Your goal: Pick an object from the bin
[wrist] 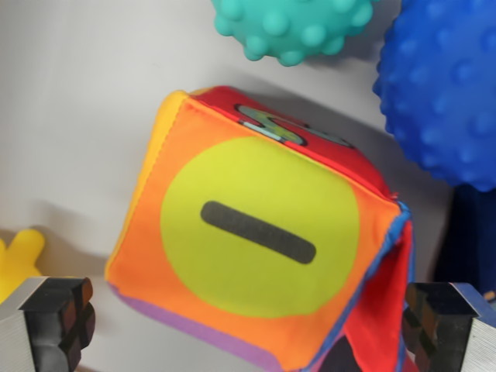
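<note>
Fabric cube framed between spread fingers, grasp not yet made

Approach is judged to be the step in hand. The gripper (248,325) is held wide open, with nothing gripped: one finger (54,322) is seen at the wrist view's lower left, the other at the lower right, and the soft fabric cube (260,232) sits between them, filling the middle of the view on the pale bin floor (70,116). Whether the right finger already touches the cube's red side cannot be told.

The cube is seen tilted, its orange face with the yellow-green circle and dark bar (258,232) turned up towards the camera. No true long axis is offered by a cube; the bar runs from upper left to lower right, and the face edges are skewed to the line between the fingers.

A descent and a closing on opposite faces are called for next; a small wrist turn may be needed to square the grip.

A teal knobbly ball (291,27), a blue knobbly ball (442,85) and a yellow toy (19,260) lie near
</note>
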Tool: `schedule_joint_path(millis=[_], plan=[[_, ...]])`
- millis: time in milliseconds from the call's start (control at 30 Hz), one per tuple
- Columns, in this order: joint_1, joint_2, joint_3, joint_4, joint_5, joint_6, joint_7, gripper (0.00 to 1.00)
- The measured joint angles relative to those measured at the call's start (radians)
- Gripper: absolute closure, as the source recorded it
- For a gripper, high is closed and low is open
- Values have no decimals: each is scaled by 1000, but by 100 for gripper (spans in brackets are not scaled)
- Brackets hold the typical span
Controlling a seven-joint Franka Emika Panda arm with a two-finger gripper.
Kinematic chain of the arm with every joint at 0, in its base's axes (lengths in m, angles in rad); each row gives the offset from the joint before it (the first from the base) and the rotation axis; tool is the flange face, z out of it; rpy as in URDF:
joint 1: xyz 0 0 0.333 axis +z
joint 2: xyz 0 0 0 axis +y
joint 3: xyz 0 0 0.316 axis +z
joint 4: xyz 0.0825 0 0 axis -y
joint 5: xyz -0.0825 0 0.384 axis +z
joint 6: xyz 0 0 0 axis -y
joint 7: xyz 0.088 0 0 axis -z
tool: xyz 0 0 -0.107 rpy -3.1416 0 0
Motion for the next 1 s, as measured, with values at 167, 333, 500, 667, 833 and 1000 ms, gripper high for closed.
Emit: schedule_joint_path(millis=[167,333,500,667,833,1000], plan=[[3,35,-4,1,-3,32,2,0],[7,61,-9,6,-6,56,3,0],[10,79,-13,11,-6,74,4,0],[13,91,-16,15,-6,86,4,0],[15,96,-18,16,-6,90,5,100],[16,97,-18,16,-6,91,5,100]])
